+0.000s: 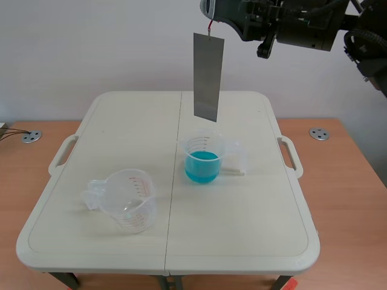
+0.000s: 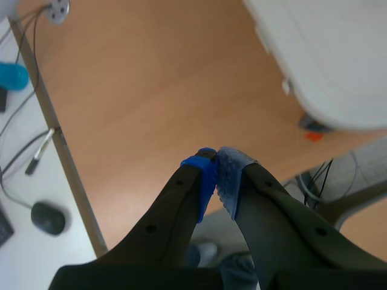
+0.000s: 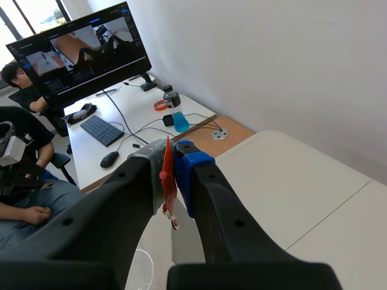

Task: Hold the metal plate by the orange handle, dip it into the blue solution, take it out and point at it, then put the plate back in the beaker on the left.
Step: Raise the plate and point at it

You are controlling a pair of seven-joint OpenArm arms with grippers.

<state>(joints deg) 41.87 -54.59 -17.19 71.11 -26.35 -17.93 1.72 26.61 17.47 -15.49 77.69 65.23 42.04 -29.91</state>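
A long grey metal plate [image 1: 208, 77] hangs upright in the air from a small orange handle [image 1: 210, 26]. My right gripper [image 1: 210, 11], high at the back, is shut on that handle [image 3: 167, 175]. The plate's lower edge is above and just behind the clear beaker of blue solution [image 1: 204, 158], not touching it. An empty clear measuring beaker [image 1: 126, 199] stands at the front left of the table. My left gripper [image 2: 217, 166] is shut on nothing, off the table's side over the wooden desk, and does not show in the scene view.
The white folding table [image 1: 242, 229] rests on a wooden desk [image 1: 351, 181] with two metal discs [image 1: 31, 136] [image 1: 318, 133]. In the right wrist view a person [image 3: 24, 157] sits at a side desk with a monitor [image 3: 84, 48].
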